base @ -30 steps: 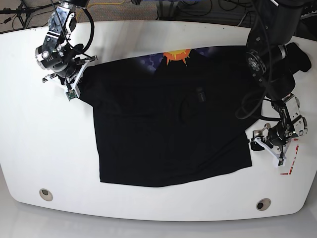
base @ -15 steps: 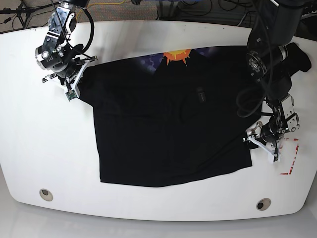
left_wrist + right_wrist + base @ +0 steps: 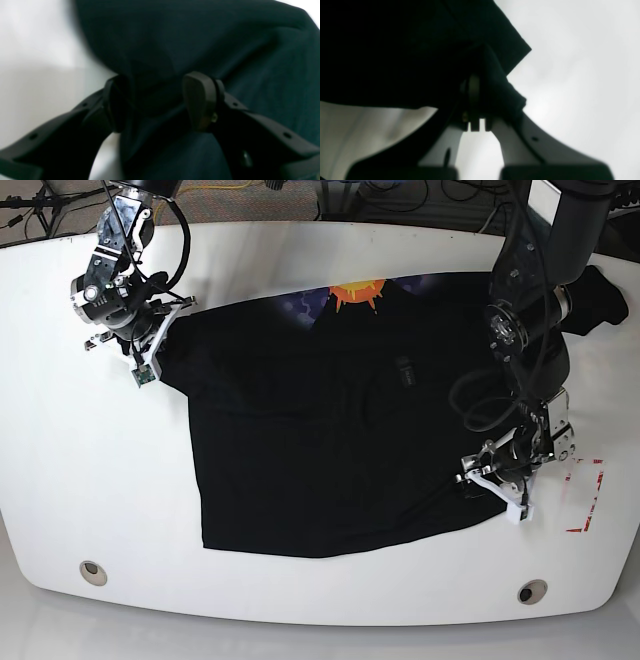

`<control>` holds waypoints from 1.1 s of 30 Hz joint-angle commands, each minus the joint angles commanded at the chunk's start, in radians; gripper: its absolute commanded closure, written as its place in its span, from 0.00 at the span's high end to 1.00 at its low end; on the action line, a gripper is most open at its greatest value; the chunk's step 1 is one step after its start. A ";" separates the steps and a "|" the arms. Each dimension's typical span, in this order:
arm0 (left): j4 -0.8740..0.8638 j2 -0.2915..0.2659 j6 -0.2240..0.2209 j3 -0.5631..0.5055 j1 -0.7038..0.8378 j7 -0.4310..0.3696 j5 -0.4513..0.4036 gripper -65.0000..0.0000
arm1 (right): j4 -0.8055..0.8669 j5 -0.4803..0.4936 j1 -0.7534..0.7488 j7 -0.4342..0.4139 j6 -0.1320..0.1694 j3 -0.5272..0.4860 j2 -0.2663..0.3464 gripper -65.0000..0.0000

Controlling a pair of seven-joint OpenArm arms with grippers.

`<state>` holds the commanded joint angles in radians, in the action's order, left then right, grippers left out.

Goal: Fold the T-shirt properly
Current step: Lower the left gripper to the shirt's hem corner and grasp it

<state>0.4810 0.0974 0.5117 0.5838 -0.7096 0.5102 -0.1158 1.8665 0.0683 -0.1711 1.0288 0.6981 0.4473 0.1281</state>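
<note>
Here, the left gripper [image 3: 155,102] is standing with its two dark fingers [image 3: 200,100] parted, a raised fold of the T-shirt [image 3: 200,42] lying in the gap between them; the wrist view does not show whether the pads are pressing the cloth, so its grip cannot be told. In the base view this left gripper [image 3: 495,480] is sitting low at the shirt's lower corner on that view's right, over the cloth edge.

The right gripper [image 3: 477,105] is pinching shut on a bunched bit of the T-shirt [image 3: 395,50], dark fabric wrapping over the closed fingertips, with one pointed corner of cloth jutting out over the white table [image 3: 582,62]. In the base view the right gripper [image 3: 150,340] is holding the sleeve end at the upper left of the T-shirt [image 3: 330,450].

The one black shirt is lying spread across the middle of the table [image 3: 300,600], mostly flat, a yellow-orange print [image 3: 358,292] and a purple-blue patch [image 3: 305,305] peeking at its far edge. A second dark sleeve is trailing toward the far right corner, partly hidden behind the left arm.

Around it, two round holes [image 3: 92,571] are showing in the near edge of the table, one on each side. Red tape marks [image 3: 588,498] are lying just beside the left gripper. Cables [image 3: 230,188] are running on the floor beyond the table.
</note>
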 joint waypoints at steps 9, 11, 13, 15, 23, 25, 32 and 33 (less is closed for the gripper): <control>0.000 -0.003 0.000 0.002 0.005 -0.002 0.000 0.39 | 0.000 0.000 0.000 0.000 0.000 0.000 0.000 0.00; 0.000 0.000 0.000 0.003 0.005 -0.003 0.000 0.25 | 0.000 0.000 0.000 0.000 0.000 0.000 0.000 0.00; 0.002 0.003 0.000 0.003 0.006 -0.005 0.000 0.03 | 0.000 0.000 0.000 0.000 0.000 0.000 0.000 0.00; 0.002 0.009 0.000 0.003 0.006 -0.005 0.000 0.00 | 0.000 0.000 0.000 0.000 0.000 0.000 0.000 0.00; 0.098 0.015 0.005 0.074 0.020 0.026 -0.002 0.00 | 0.006 0.002 0.000 0.000 0.000 0.000 -0.002 0.00; 0.152 0.015 0.006 0.086 0.032 0.077 -0.002 0.00 | 0.008 0.002 0.000 0.000 0.000 0.000 -0.002 0.00; 0.370 0.015 0.046 0.094 0.078 0.226 -0.002 0.00 | 0.009 0.000 0.018 0.003 0.000 0.002 0.006 0.00; 0.411 0.015 0.068 0.094 0.097 0.247 -0.002 0.00 | 0.008 0.000 0.028 0.003 0.000 0.002 0.006 0.00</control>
<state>0.8922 0.1128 0.5792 0.6774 -0.6130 0.7572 -0.1174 1.8742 0.0683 -0.1435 1.0319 0.6981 0.4488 0.1343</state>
